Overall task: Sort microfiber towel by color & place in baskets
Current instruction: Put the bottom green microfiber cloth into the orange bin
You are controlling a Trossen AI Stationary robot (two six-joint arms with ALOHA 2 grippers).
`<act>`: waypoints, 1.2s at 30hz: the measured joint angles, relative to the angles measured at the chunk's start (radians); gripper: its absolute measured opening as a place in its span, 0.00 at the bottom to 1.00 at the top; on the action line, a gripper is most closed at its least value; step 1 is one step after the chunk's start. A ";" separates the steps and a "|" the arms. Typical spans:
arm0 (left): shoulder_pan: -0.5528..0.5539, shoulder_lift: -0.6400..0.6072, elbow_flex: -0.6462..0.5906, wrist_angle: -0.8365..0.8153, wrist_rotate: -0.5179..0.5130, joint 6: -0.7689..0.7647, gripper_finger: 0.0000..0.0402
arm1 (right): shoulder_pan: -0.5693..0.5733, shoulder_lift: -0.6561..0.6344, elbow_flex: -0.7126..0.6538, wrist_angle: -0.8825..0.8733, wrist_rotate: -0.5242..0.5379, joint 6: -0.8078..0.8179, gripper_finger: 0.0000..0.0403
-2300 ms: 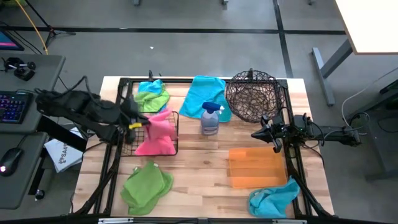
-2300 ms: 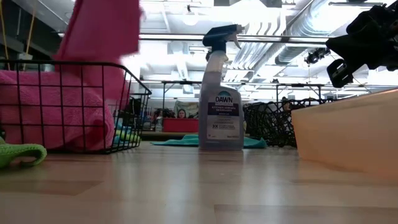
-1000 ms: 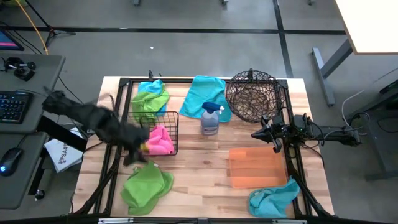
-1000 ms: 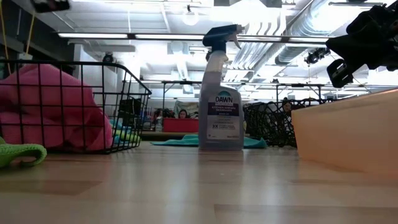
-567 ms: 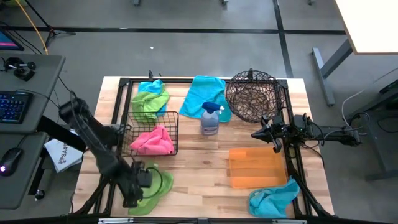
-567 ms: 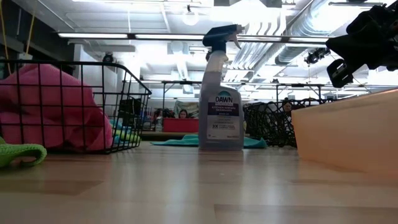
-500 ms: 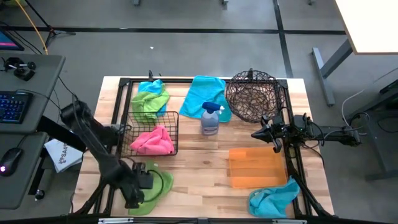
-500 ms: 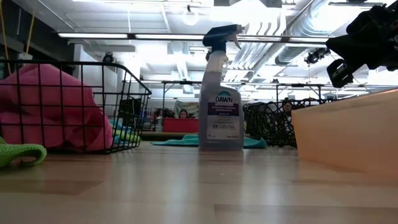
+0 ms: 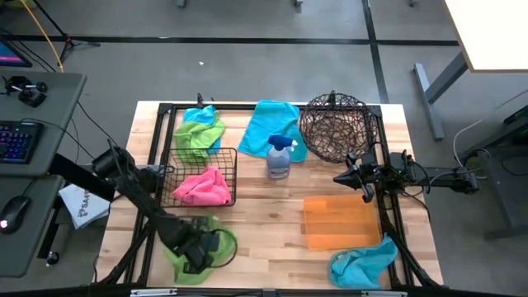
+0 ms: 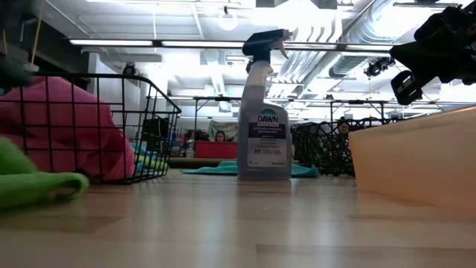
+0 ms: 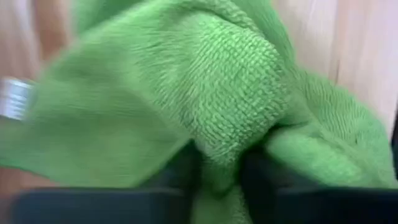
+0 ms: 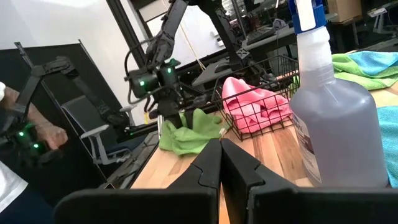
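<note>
spray bottle point(image 9: 279, 157): upright mid-table, between black wire basket point(image 9: 221, 155) and round woven basket point(image 9: 334, 126); stands on bare wood just in front of a blue towel point(image 9: 270, 125)
black frame point(image 9: 388, 210): runs round the table edges
blue/green pile point(image 9: 200, 132): far-left corner, behind wire basket
second blue towel point(image 9: 361, 262): near-right corner, just beside orange tray point(image 9: 340, 221)
pink towel point(image 9: 202, 186): bunched inside the wire basket
green towel point(image 9: 200, 243): crumpled on near-left of table, in front of wire basket, partly under left arm; looped microfiber texture
left gripper point(image 9: 198, 253): down on green towel; fingers point(image 11: 255, 174) clamped on a fold of it
right gripper point(image 12: 220, 167): hovers by right frame rail, fingers pressed together, holding nothing
round basket, tray: no towels in them
</note>
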 joint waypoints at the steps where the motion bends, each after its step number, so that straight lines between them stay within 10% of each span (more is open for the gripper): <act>1: 0.023 -0.017 0.013 -0.001 -0.001 0.030 0.07 | 0.000 0.000 0.000 0.000 0.000 0.000 0.00; 13: 0.394 -0.198 0.307 0.194 -0.136 0.543 0.00 | 0.000 0.000 0.000 0.000 0.000 0.000 0.00; 36: 0.551 0.287 0.590 1.062 -0.079 0.883 0.00 | 0.000 0.000 0.000 0.000 0.000 0.000 0.00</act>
